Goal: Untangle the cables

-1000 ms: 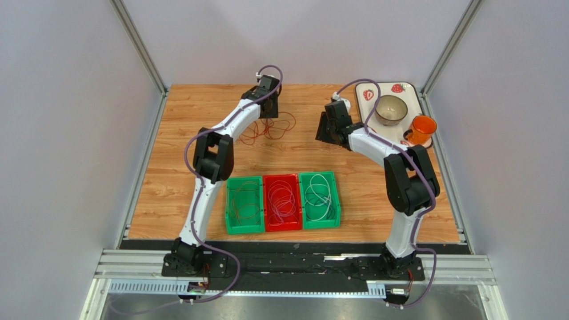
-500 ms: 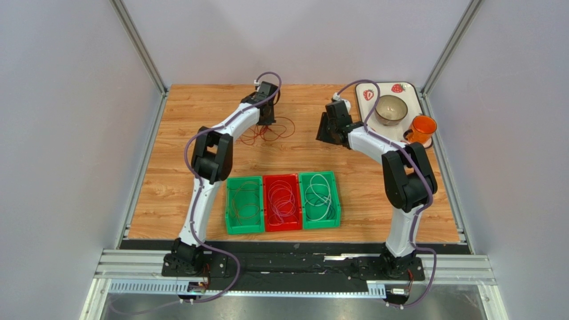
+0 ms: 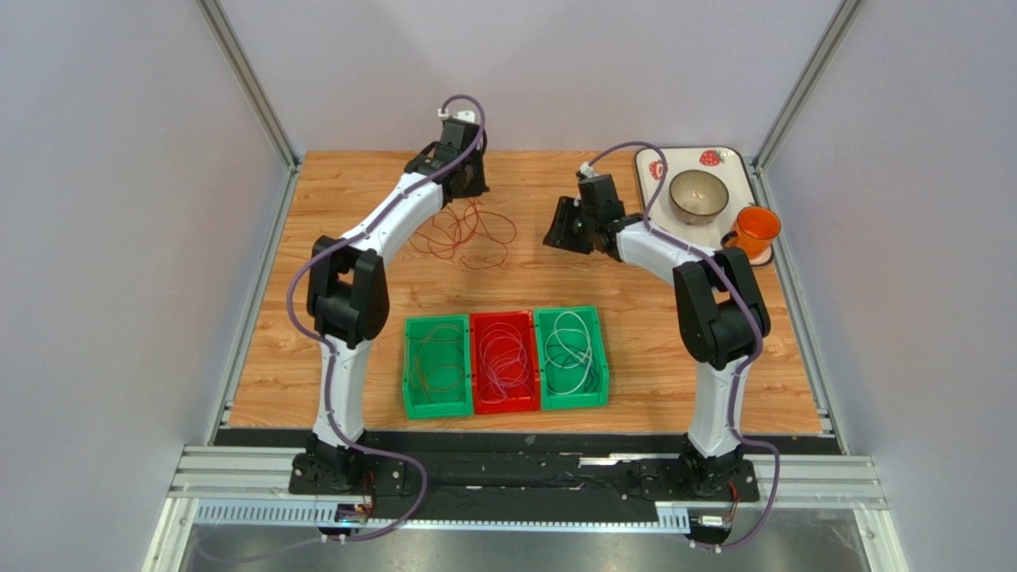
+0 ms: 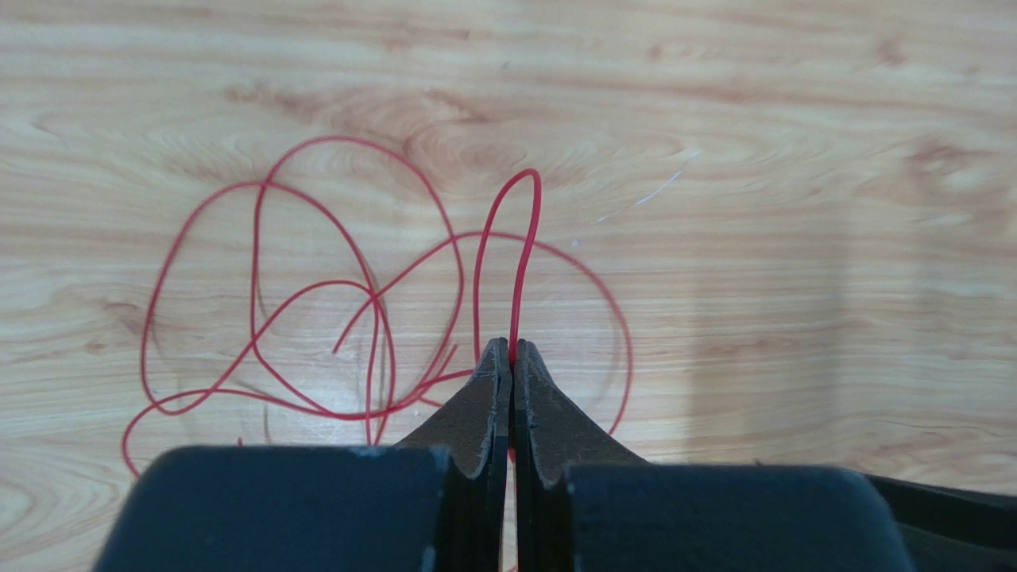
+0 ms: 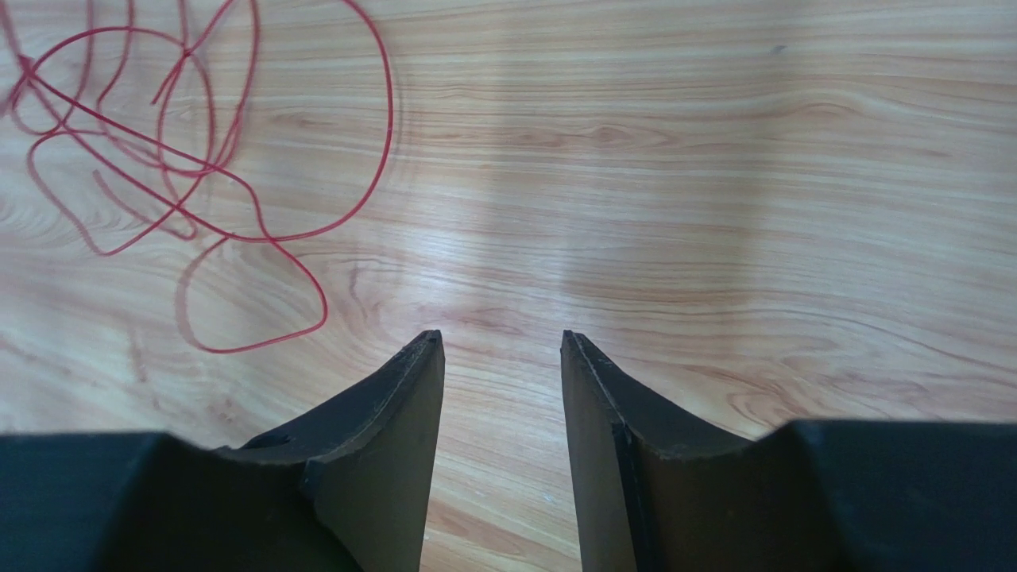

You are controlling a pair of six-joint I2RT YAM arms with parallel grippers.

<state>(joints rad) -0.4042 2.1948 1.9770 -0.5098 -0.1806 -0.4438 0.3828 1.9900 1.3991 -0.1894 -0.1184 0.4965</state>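
Note:
A tangle of thin red cables (image 3: 468,234) lies on the wooden table at the back, left of centre. My left gripper (image 3: 462,179) is at the far edge of this tangle. In the left wrist view its jaws (image 4: 513,349) are shut on one red strand, and that strand rises as a narrow loop (image 4: 527,176) in front of the tips. The rest of the tangle (image 4: 374,304) spreads to the left below it. My right gripper (image 3: 561,228) hovers to the right of the tangle, open with nothing between its fingers. The red cables (image 5: 389,107) show at the upper left of the right wrist view.
Three bins stand side by side near the front: a green one (image 3: 410,370) with brownish coils, a red one (image 3: 503,317) with pinkish coils, a green one (image 3: 603,358) with white coils. At the back right a white tray (image 3: 654,167) carries a bowl (image 3: 698,194) and an orange cup (image 3: 754,230).
My left gripper has shut on a red strand and lifted it. My right gripper has shifted slightly left toward the tangle.

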